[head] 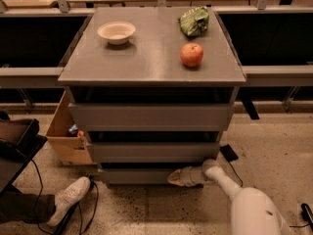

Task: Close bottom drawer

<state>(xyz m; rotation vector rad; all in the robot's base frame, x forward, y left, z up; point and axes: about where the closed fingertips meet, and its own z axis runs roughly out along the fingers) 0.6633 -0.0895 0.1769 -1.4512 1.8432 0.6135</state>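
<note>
- A grey cabinet [151, 58] stands in the middle, and it has three drawers in its front.
- The bottom drawer [132, 176] is the lowest one, down by the floor. It is the thinnest of the three.
- A dark strip shows between the bottom drawer's front and the middle drawer [151, 152] above it.
- The top drawer [151, 116] is the highest one, right under the cabinet's flat top.
- The gripper [177, 177] is at the foot of the cabinet, on the right part of the bottom drawer's front. Its tip touches that front.
- The gripper's fingers look pressed together into one pointy tip. They hold nothing.
- The white arm [230, 185] reaches in above the floor from the lower right and leans in toward the bottom drawer.
- On top of the cabinet sits a small white bowl [116, 32], near the back left corner.
- A red apple [191, 55] sits on the cabinet's top too, on the right side.
- A crumpled green bag [194, 21] lies behind the apple, near the back right corner of the cabinet's top.
- A brown cardboard box [66, 141] stands on the floor, just beside the cabinet's left side.
- A white shoe [68, 197] on somebody's foot rests on the floor, in front of the cabinet and to its left.
</note>
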